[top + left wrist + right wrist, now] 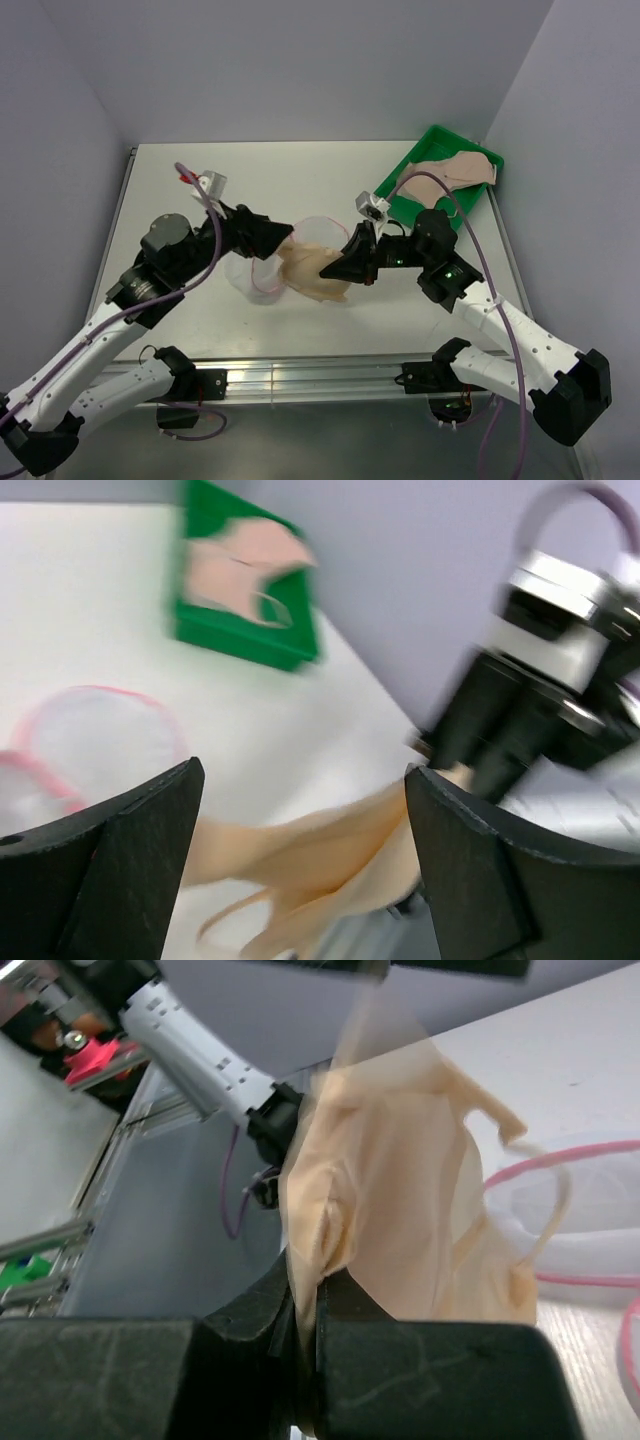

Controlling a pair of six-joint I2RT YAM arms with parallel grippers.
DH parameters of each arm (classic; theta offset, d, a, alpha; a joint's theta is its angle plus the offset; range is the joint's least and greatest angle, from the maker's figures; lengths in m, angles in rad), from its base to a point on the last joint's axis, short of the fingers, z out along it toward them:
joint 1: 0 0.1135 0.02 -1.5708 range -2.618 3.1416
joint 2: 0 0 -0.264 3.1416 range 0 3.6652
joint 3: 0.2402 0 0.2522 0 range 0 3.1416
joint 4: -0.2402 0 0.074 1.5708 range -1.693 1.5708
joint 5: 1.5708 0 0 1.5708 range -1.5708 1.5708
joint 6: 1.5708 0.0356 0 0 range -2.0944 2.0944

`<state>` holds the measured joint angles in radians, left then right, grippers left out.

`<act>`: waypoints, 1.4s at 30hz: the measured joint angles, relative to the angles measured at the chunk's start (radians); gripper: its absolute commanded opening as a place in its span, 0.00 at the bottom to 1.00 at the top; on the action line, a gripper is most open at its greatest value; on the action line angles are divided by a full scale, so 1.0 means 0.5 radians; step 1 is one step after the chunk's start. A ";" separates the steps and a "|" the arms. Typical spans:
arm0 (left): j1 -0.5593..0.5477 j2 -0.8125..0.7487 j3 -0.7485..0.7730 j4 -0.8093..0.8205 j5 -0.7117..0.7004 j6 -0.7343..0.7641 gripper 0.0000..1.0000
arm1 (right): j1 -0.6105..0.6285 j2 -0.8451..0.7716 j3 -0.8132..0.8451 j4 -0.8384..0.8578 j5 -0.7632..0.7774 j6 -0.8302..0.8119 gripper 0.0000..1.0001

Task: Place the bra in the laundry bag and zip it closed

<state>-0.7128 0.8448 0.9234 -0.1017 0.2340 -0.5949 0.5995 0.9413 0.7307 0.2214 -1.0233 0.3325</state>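
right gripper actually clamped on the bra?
Yes, in the right wrist view the right gripper has its fingers shut, with a fold of the bra pinched between them.

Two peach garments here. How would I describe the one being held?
Look at the middle of the white table. The bra is bunched beside the pink-rimmed mesh laundry bag, pinched by the right claw. The other peach garment sits untouched in the green tray.
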 measured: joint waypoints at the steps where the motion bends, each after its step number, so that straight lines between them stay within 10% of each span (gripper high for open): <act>1: 0.025 -0.030 0.027 -0.085 -0.159 0.001 0.86 | 0.000 -0.005 0.000 0.006 0.053 0.017 0.00; 6: 0.174 -0.184 -0.019 -0.304 -0.740 -0.056 0.64 | 0.001 -0.039 -0.011 0.012 0.335 0.136 0.00; 18: 0.285 0.362 -0.514 -0.262 -0.914 -0.145 0.65 | 0.011 0.091 -0.007 0.260 1.229 0.677 0.00; 23: 0.286 0.533 -0.535 -0.082 -0.916 -0.155 0.42 | 0.062 0.146 -0.007 0.426 1.540 0.851 0.00; 27: 0.287 0.579 -0.595 0.091 -0.931 -0.160 0.00 | 0.112 0.195 -0.006 0.546 1.727 0.942 0.00; 42: 0.290 0.317 -1.076 0.901 -0.621 -0.479 0.00 | 0.412 0.658 0.062 0.964 2.326 1.138 0.00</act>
<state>-0.5678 1.0035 0.3855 0.3489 -0.0765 -0.8345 0.8055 1.2705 0.7616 0.7036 0.1398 0.9012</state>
